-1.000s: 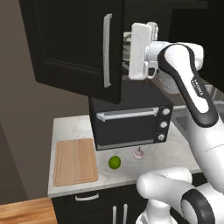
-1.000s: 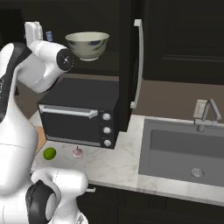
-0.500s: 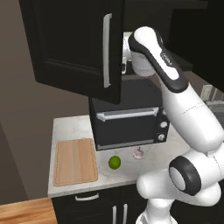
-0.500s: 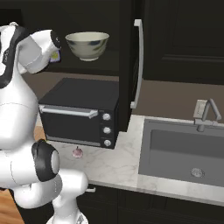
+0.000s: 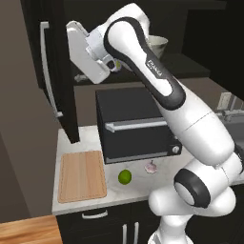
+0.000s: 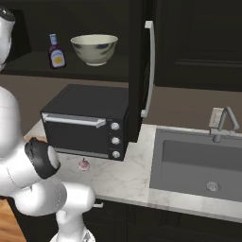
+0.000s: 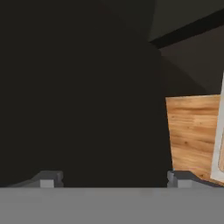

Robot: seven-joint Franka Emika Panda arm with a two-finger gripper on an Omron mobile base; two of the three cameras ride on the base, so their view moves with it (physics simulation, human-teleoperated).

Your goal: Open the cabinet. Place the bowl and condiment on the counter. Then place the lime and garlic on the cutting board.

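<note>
Cabinet [image 6: 142, 71] doors stand open; the shelf inside sits above the black toaster oven [image 6: 85, 123], which serves as landmark here.

Bowl [image 6: 94, 48] – on the shelf directly above the oven, upright, rim up. Condiment [image 6: 56, 51] just beside it on the shelf, toward the oven's handle-side end, not touching the bowl.

Lime [image 5: 125, 177] and garlic [image 5: 151, 167] lie on the table [image 5: 138, 186] in front of the oven, near each other but apart. Cutting board [image 5: 82, 175] is beside the oven on the same table, nothing on it.

Gripper [image 7: 113, 178]: the jaws stand wide apart, nothing between them. In the hand view they face the dark door panel, with wood-grain flooring off to one side.

Handling, as judged: the bowl looks like glazed ceramic – stiff, fairly heavy, slick, and breakable if dropped from shelf height. Too wide to span; best taken by pinching the rim wall, one finger inside and one outside. The bottle is likely light, smooth and tippy – take it round the body below the neck.
</note>
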